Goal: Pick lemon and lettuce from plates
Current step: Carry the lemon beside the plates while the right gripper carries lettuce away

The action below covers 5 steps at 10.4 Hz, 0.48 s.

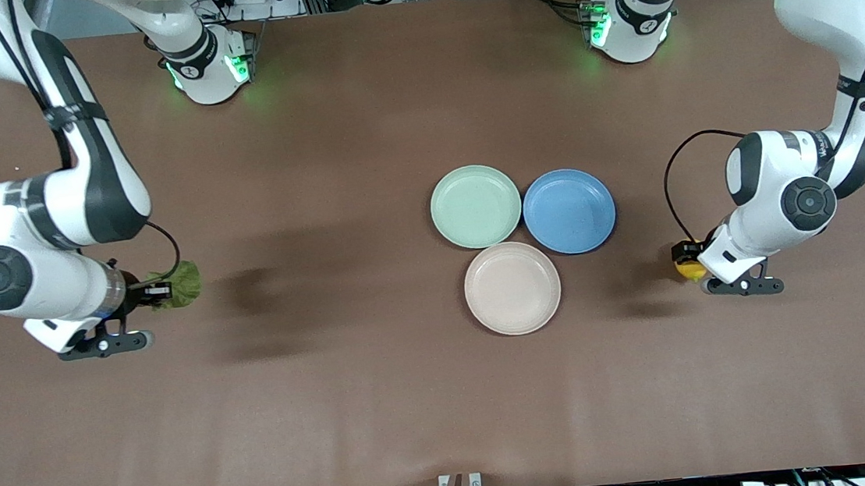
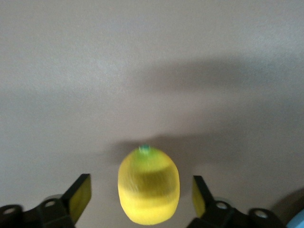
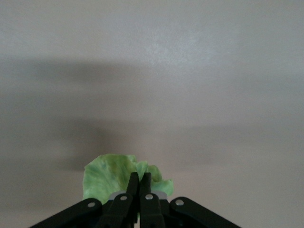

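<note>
My left gripper (image 1: 688,260) is low over the bare table at the left arm's end, open wide. The yellow lemon (image 1: 691,271) sits between its fingers. In the left wrist view the lemon (image 2: 148,186) is blurred and touches neither finger (image 2: 80,194) of the gripper (image 2: 141,191). My right gripper (image 1: 161,289) is over the table at the right arm's end, shut on the crinkled green lettuce (image 1: 184,283). In the right wrist view the closed gripper (image 3: 139,179) pinches the lettuce (image 3: 105,176). The mint green plate (image 1: 475,205) and the beige plate (image 1: 512,288) are empty.
A blue plate (image 1: 569,211) lies beside the mint plate, toward the left arm's end, touching the other two. The brown table (image 1: 335,377) stretches wide around the plates. Both arm bases stand along the table edge farthest from the front camera.
</note>
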{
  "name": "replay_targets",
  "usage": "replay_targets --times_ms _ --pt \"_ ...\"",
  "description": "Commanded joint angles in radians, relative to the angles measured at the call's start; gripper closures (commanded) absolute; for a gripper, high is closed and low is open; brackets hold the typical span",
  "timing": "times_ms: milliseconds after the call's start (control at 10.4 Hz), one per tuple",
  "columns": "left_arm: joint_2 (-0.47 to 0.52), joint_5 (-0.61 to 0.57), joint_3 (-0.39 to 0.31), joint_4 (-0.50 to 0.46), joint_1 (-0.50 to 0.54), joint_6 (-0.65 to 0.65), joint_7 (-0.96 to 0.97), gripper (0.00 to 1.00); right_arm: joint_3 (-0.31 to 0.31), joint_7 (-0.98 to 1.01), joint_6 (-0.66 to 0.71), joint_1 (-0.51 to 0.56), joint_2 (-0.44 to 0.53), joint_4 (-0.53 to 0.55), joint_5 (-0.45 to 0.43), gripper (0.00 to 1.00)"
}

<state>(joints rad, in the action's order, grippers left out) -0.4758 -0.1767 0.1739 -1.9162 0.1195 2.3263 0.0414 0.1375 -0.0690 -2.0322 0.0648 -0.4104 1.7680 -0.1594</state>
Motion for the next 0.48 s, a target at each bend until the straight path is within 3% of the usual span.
replay_targets --times_ms 0,96,192,288,384 --pt "0.026 -0.034 0.007 0.012 -0.014 -0.005 0.041 0.00 -0.015 0.015 -0.201 0.010 0.001 0.154 0.070 1.00" --pt "0.043 -0.020 0.009 0.012 -0.014 -0.005 0.069 0.00 -0.025 0.015 -0.221 0.007 -0.022 0.154 0.090 0.91" --pt "0.061 -0.018 0.030 0.009 -0.014 -0.005 0.119 0.00 -0.027 0.015 -0.227 0.007 -0.031 0.149 0.093 0.24" --pt "0.075 -0.018 0.057 0.006 -0.014 -0.008 0.177 0.00 -0.035 0.015 -0.230 0.006 -0.028 0.149 0.092 0.00" --pt "0.089 -0.018 0.088 0.000 -0.012 -0.010 0.216 0.00 -0.042 0.014 -0.221 0.004 -0.018 0.143 0.092 0.00"
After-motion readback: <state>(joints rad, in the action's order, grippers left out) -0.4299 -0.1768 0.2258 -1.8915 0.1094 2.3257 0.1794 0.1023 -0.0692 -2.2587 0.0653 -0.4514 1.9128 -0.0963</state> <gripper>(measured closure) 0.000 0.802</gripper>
